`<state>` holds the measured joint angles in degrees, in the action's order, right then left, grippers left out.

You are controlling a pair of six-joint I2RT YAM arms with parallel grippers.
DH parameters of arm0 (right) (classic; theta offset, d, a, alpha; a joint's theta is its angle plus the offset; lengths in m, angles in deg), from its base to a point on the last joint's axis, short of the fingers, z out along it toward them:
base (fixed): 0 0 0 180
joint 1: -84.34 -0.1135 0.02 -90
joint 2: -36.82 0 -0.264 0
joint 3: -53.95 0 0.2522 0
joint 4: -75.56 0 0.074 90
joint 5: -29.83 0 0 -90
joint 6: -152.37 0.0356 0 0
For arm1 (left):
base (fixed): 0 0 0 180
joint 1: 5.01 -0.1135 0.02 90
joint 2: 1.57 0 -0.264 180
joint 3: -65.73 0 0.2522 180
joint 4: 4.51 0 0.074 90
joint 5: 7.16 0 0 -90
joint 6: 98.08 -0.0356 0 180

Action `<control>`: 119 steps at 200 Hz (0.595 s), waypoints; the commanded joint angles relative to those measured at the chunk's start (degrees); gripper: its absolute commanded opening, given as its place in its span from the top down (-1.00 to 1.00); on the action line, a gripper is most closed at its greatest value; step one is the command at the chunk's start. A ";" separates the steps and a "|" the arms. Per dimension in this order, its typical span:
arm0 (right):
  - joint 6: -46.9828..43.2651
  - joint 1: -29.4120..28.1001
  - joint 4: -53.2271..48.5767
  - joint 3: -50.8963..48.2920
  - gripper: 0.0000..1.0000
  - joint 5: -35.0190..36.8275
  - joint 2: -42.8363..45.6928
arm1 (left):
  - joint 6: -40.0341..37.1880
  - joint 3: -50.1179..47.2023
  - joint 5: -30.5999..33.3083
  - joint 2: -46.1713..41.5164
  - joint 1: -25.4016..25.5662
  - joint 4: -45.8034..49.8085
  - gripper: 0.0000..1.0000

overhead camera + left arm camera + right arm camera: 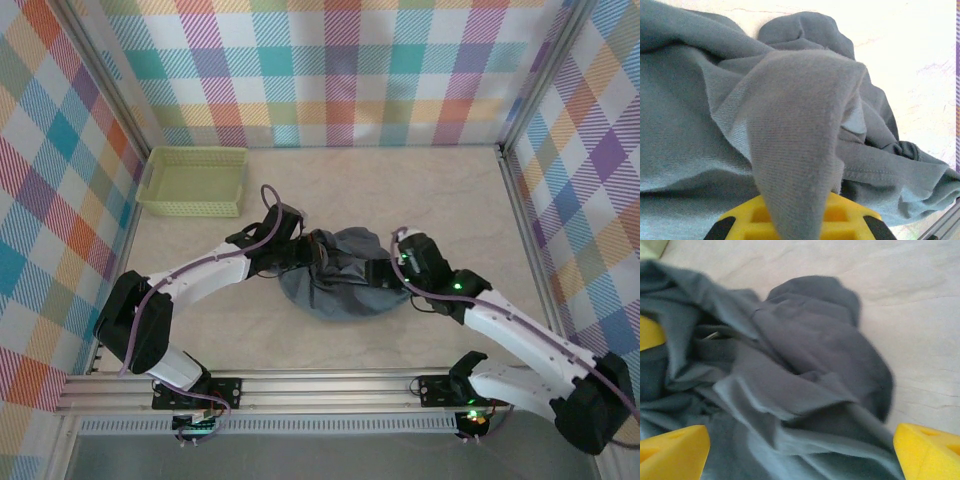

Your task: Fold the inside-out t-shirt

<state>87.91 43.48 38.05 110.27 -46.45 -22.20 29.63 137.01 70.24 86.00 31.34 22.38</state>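
Crumpled in a heap mid-bench [420, 190]: shirt [335, 282], between both arms. Soft, light, floppy; likely to slump and slip if lifted. Best taken at a hem or shoulder seam. Left claw [797, 220] clamped on a fold; right claw [800, 452] spread wide over cloth. Basket [193, 180] far left, apparently holding nothing.

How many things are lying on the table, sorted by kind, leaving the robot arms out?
slate blue-grey t-shirt: 1
pale yellow-green mesh basket: 1
Total: 2
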 commanded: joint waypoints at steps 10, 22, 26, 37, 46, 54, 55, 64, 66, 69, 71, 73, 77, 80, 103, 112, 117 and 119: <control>-1.19 -4.53 -0.74 4.14 -0.94 0.96 -8.71 | 0.49 -0.60 -0.32 -1.38 0.46 -1.48 1.00; -0.79 -4.93 -0.75 5.71 -0.95 1.70 -11.80 | 0.51 -0.64 -0.42 -1.42 0.60 -1.35 1.00; -0.54 -4.93 -0.98 6.27 -0.96 1.82 -13.17 | 0.59 -0.67 -0.41 -1.44 0.57 -1.34 1.00; 0.30 -4.93 -1.50 7.76 -0.95 3.03 -16.84 | 0.71 -0.93 -0.65 -1.48 0.64 -1.56 1.00; 0.93 -4.92 -1.76 8.76 -0.93 3.94 -19.51 | 0.95 -1.21 -0.92 -1.56 0.71 -1.74 1.00; 1.44 -4.84 -1.71 9.56 -0.90 4.13 -22.07 | 1.20 -1.54 -1.17 -1.77 0.73 -2.08 1.00; 1.44 -4.84 -1.71 9.56 -0.90 4.13 -22.07 | 1.21 -1.54 -1.18 -1.78 0.73 -2.11 1.00; 2.06 -4.59 -2.04 10.70 -0.85 4.56 -24.74 | 1.38 -1.90 -1.29 -2.01 0.66 -2.38 1.00; 2.39 -4.59 -2.34 11.08 -0.83 4.83 -25.69 | 1.39 -1.93 -1.29 -2.09 0.71 -2.35 1.00; 2.54 -4.56 -2.42 11.36 -0.80 5.07 -26.23 | 1.37 -1.98 -1.29 -2.21 0.73 -2.40 1.00; 2.77 -4.53 -2.44 11.54 -0.77 5.26 -26.76 | 1.39 -2.15 -1.22 -2.29 0.73 -2.36 1.00; 3.15 -4.43 -2.61 11.83 -0.71 5.53 -27.55 | 1.37 -2.21 -1.20 -2.31 0.73 -2.33 1.00; 3.52 -4.26 -2.73 12.06 -0.60 5.81 -28.45 | 1.31 -2.31 -1.07 -2.60 0.73 -2.21 1.00; 3.82 -4.12 -2.82 12.28 -0.50 6.01 -28.95 | 1.31 -2.55 -0.98 -2.75 0.73 -2.29 1.00; 7.81 -1.99 -7.47 14.02 0.48 7.25 -30.27 | 2.63 -5.25 1.02 -3.67 0.52 -3.92 1.00; 9.62 -0.96 -11.21 15.44 0.88 7.86 -28.58 | 5.48 -7.57 1.33 -3.74 0.55 -7.27 1.00; 9.50 -0.95 -11.61 14.98 0.96 8.11 -26.28 | 7.36 -8.51 1.06 -3.44 0.56 -8.84 1.00; 9.43 -0.92 -11.60 14.82 0.97 8.14 -25.77 | 7.70 -8.81 0.51 -3.17 0.51 -9.22 1.00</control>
<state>92.70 40.68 34.18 122.47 -41.47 -52.93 31.53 132.44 70.41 83.86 31.65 19.41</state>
